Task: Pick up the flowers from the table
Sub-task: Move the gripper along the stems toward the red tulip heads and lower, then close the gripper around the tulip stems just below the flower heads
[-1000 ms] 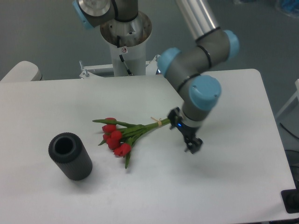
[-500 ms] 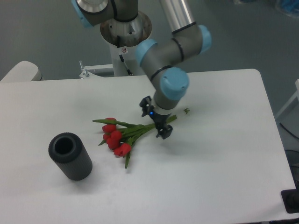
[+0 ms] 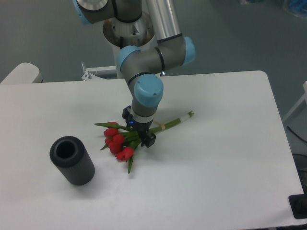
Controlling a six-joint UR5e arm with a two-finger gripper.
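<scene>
The claw (image 3: 138, 132) is down over the flowers (image 3: 125, 140), low at the middle of the bunch where the green stems meet the red heads. One dark fingertip (image 3: 149, 140) shows on the near side of the stems and the other finger sits at the far side near the small blue light, so the jaws appear to straddle the stems wide open; whether they actually press on the stems cannot be told from this view, since the wrist covers the spot. The flowers lie flat on the white tabletop (image 3: 216, 167), roughly at its centre. Their long axis runs on a diagonal: the red tulip heads point toward the lower left, clustered just beside the claw, and the stems run up to the right, past the pale band (image 3: 163, 127), to the white-tipped end (image 3: 187, 115) that points to the far right. A black ribbed cylinder (image 3: 72, 160) stands on the tabletop to the left of the flower heads, near them but apart, its open top showing. The arm's grey and blue joints (image 3: 148, 88) rise directly behind the bunch.
</scene>
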